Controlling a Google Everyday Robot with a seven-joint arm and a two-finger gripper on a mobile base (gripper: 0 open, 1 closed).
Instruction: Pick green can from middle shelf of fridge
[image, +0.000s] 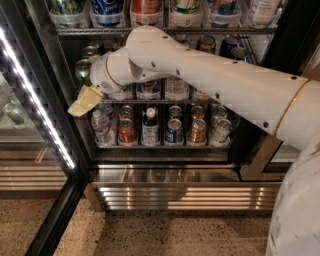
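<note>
Green can (82, 70) just above pincer (86, 101), arm (215, 80) bent across fridge (165, 176)

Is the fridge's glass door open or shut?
Open. The black-framed glass door with the lit white strip stands swung aside at left, and the gripper hangs at the left end of the middle metal wire shelf.

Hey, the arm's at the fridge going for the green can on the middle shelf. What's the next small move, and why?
Probably lift the hand a little and turn it toward the green can. The hand hangs just below the can, by the left end of the middle shelf, pointing down and to the left, away from the can rather than at it.
</note>
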